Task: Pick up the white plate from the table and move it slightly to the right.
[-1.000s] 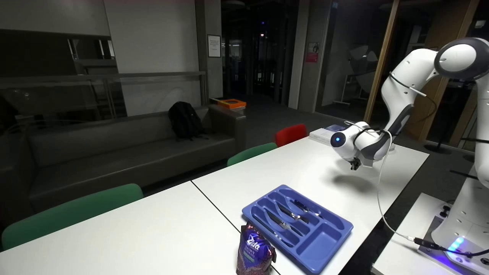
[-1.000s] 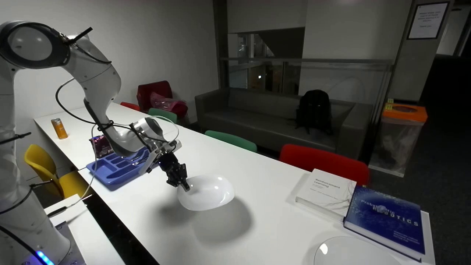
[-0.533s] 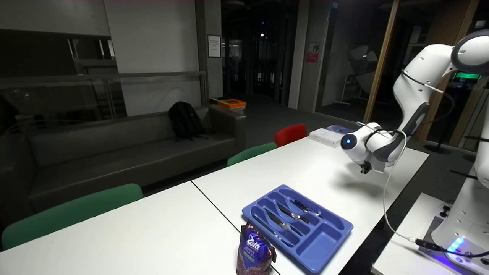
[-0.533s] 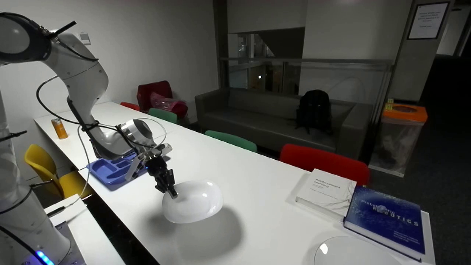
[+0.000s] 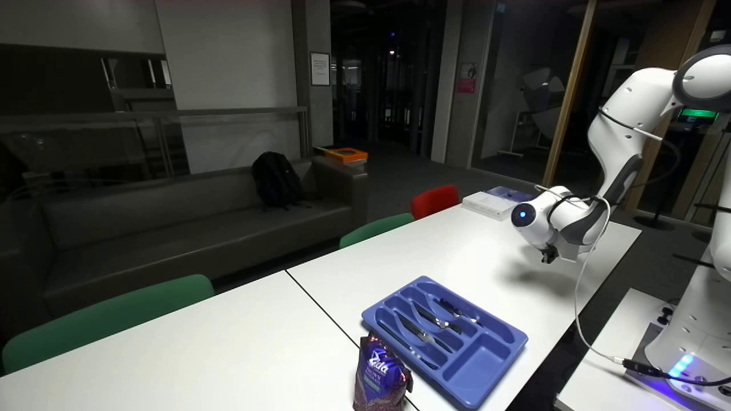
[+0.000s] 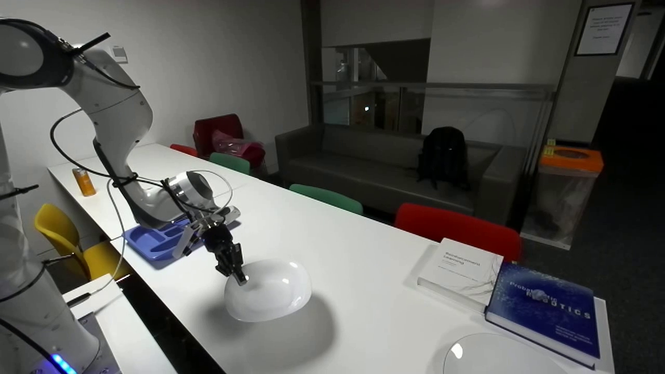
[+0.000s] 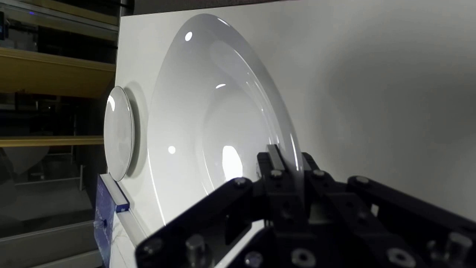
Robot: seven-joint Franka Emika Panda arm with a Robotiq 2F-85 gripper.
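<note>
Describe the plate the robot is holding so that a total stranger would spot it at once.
Start with the long white table and look for the black gripper above it. Pinched by the rim in that gripper is the deep white plate, glossy and bowl-like. Unlike the flatter white plate near the blue book, it is held tilted in the air, off the table.

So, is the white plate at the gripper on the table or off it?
Off it: the gripper holds the white plate by its rim, and in an exterior view it hangs above its shadow on the table.
</note>
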